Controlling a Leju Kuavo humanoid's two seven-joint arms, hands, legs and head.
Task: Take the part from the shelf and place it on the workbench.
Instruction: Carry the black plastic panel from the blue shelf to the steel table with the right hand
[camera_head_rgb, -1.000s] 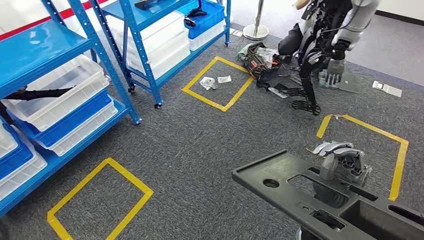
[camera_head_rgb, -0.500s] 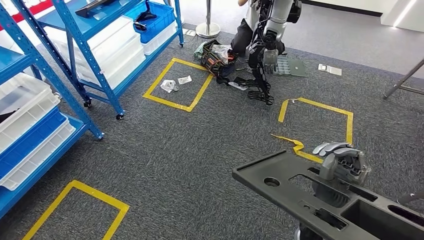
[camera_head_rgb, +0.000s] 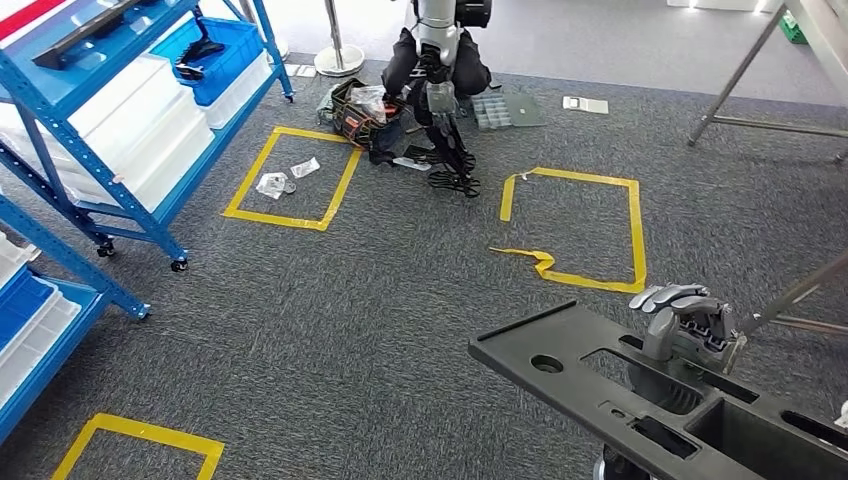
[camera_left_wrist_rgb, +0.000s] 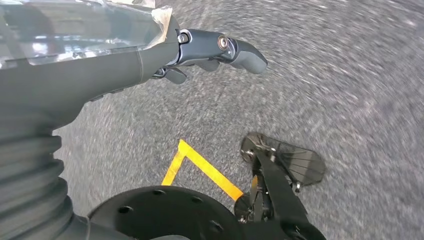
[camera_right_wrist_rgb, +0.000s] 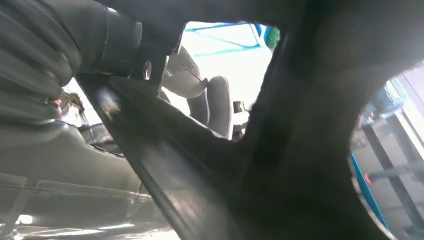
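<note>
The part (camera_head_rgb: 560, 362) is a long dark grey plastic moulding with several cutouts, held low at the right of the head view, above the carpet. My right hand (camera_head_rgb: 685, 322) grips it through one of the cutouts, with pale fingers curled over the top edge. In the right wrist view the part (camera_right_wrist_rgb: 300, 150) appears as dark edges close to the lens. My left hand (camera_left_wrist_rgb: 200, 50) hangs over the grey carpet with its fingers loosely extended and nothing in them.
Blue shelves (camera_head_rgb: 90, 70) with white and blue bins stand at the left. Yellow tape squares (camera_head_rgb: 580, 230) mark the carpet. Another robot (camera_head_rgb: 440, 60), a tool bag (camera_head_rgb: 355, 105) and loose items sit at the back. Metal table legs (camera_head_rgb: 745, 65) rise at the upper right.
The camera has turned right: shelves and floor marks have slid left and table legs have come in at the right. The part and my right hand hold the same place in view.
</note>
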